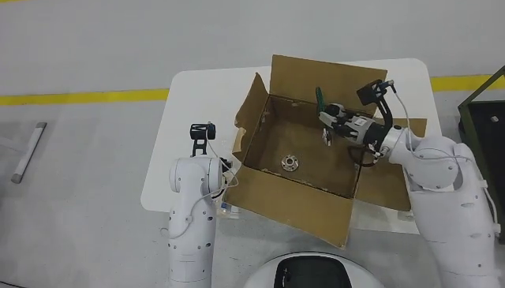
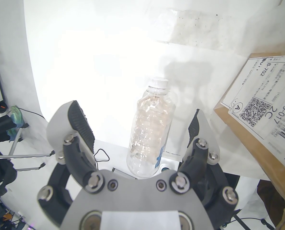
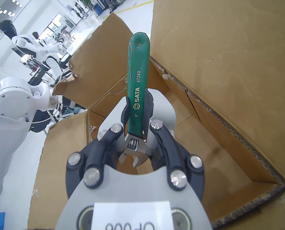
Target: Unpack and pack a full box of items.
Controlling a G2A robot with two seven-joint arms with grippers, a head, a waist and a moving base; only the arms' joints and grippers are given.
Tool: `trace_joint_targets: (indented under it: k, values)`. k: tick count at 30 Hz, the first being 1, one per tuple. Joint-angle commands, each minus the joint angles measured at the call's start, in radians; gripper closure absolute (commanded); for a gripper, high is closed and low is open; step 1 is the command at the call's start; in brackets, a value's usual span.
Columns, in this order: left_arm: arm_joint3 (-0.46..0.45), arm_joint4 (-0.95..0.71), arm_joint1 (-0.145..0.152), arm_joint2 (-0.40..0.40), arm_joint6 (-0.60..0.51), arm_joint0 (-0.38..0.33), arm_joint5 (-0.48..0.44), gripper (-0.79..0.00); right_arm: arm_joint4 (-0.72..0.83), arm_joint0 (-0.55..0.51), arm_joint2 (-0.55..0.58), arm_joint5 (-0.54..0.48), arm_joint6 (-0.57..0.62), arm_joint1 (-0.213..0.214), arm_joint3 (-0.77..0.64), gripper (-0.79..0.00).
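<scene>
I'm holding the green-handled adjustable wrench (image 3: 138, 77) in the R gripper (image 3: 137, 109), jaws clamping shut on the handle near the head, over the open cardboard box (image 1: 293, 201). I'm judging it stiff, heavyish and head-weighted, so gripping close to the head is suiting it. L gripper (image 2: 137, 123) is hanging wide open, empty, facing a clear plastic bottle (image 2: 152, 130) just outside the box.

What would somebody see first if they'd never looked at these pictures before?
Probably the green-handled wrench, pinched in the right gripper above the big open cardboard box. Next, the clear plastic bottle on the white table beside the box, between the open fingers of the left gripper. One small metal ring lies on the box floor.
</scene>
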Motion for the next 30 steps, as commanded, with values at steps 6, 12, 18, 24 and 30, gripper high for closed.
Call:
trace_joint_targets:
  k: [6, 12, 18, 24, 30]
  values:
    - [0.000, 0.000, 0.000, 0.000, 0.000, 0.000, 0.000, -0.785, -0.001, 0.004, -0.004, -0.001, -0.001, 0.001, 0.005, 0.000]
    - [0.000, 0.000, 0.000, 0.000, 0.000, 0.000, 0.000, -0.785, -0.001, 0.004, -0.004, -0.001, -0.001, 0.001, 0.005, 0.000]
    - [0.000, 0.000, 0.000, 0.000, 0.000, 0.000, 0.000, -0.785, -0.020, -0.010, 0.000, 0.012, -0.040, 0.005, -0.031, 0.000]
    - [0.000, 0.000, 0.000, 0.000, 0.000, 0.000, 0.000, -0.785, -0.062, -0.044, 0.057, 0.040, -0.066, 0.024, -0.166, 0.000]
    - [0.000, 0.000, 0.000, 0.000, 0.000, 0.000, 0.000, -0.785, -0.037, -0.108, 0.142, 0.077, -0.077, 0.041, -0.282, 0.000]
